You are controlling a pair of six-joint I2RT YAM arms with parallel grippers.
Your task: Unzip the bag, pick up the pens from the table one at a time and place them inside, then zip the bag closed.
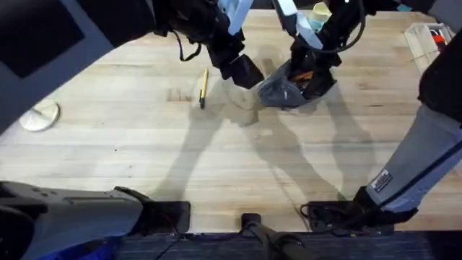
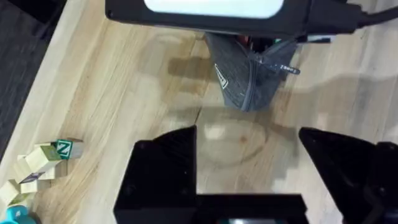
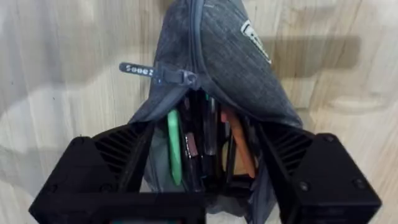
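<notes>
1 pen [image 1: 203, 87] lies lengthwise front-to-back (untouched); left tool [image 2: 249, 180] open, right tool [image 3: 205, 180] open around bag [image 3: 217, 56].

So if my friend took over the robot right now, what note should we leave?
Left gripper: open, empty, hovering over the table near the bag's closed end.
Right gripper: fingers on either side of the bag's open end, not gripping it.
Bag: partly unzipped, pull tab partway along; pens and markers already inside.
Yellow pen: lying on the table, to the left of the bag in the overhead view.
Done: bag unzipped.
Left: pick up the yellow pen, put it in, zip the bag closed.
</notes>
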